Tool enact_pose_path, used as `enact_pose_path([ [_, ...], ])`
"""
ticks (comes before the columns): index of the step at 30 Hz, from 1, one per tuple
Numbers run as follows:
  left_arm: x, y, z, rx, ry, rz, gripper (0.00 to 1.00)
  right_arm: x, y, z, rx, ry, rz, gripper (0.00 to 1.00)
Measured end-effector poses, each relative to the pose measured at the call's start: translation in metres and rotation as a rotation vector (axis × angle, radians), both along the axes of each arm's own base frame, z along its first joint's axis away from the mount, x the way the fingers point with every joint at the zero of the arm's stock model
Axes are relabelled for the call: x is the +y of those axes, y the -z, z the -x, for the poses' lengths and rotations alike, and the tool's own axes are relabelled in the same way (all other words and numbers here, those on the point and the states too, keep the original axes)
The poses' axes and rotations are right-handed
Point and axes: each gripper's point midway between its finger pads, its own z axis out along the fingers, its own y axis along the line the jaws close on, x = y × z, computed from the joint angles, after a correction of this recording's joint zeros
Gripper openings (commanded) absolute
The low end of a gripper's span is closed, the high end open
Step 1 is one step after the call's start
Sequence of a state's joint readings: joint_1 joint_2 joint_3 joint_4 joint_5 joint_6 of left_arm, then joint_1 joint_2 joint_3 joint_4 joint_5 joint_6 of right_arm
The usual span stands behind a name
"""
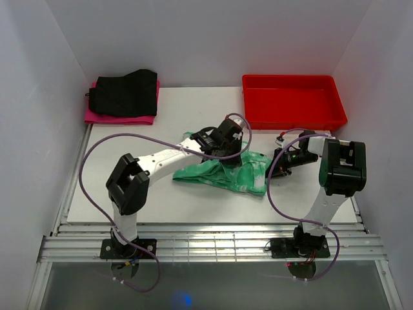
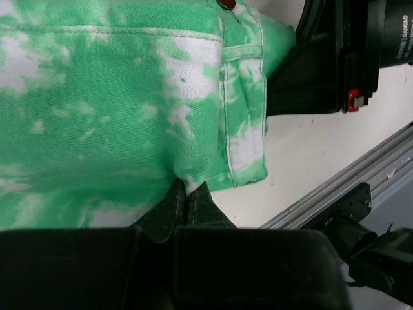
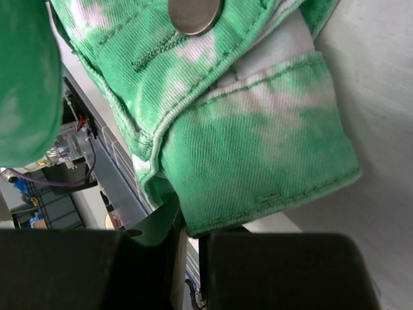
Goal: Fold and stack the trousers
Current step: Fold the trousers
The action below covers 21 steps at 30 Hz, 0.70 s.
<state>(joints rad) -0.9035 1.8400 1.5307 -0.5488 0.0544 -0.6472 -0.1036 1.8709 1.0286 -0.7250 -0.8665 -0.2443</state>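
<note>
The trousers (image 1: 222, 173), bright green with white tie-dye blotches, lie bunched in the middle of the white table. My left gripper (image 1: 235, 152) is over their middle and is shut on a fold of the fabric (image 2: 193, 148), its fingertips (image 2: 175, 197) pinched together. My right gripper (image 1: 271, 165) is at the trousers' right end and is shut on the waistband edge (image 3: 258, 155), just below a metal button (image 3: 193, 13). The two grippers are close together; the right gripper's black body (image 2: 335, 58) shows in the left wrist view.
A folded black garment (image 1: 124, 92) lies on a pink garment (image 1: 119, 118) at the back left. A red tray (image 1: 293, 102) stands at the back right. Metal rails (image 1: 206, 242) run along the table's near edge. White walls enclose the table.
</note>
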Motion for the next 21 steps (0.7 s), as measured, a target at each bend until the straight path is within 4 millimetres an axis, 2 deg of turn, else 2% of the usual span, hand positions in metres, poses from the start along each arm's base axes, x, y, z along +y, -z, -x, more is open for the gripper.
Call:
enact_pose_path([
  [5,-0.026,0.024,-0.007,0.038,-0.004,-0.007,0.0,0.005,0.001,0.001,-0.005,-0.002,-0.027,0.08],
  [9,-0.042,0.034,-0.003,0.048,0.01,-0.007,0.0,0.007,0.001,0.001,-0.009,0.002,-0.042,0.08],
  [15,-0.062,0.036,0.01,0.061,0.028,0.011,0.0,0.01,0.0,0.001,-0.001,0.01,-0.062,0.08],
  [21,-0.071,0.026,0.01,0.059,0.025,0.041,0.0,0.011,0.002,0.001,-0.003,0.01,-0.065,0.08],
])
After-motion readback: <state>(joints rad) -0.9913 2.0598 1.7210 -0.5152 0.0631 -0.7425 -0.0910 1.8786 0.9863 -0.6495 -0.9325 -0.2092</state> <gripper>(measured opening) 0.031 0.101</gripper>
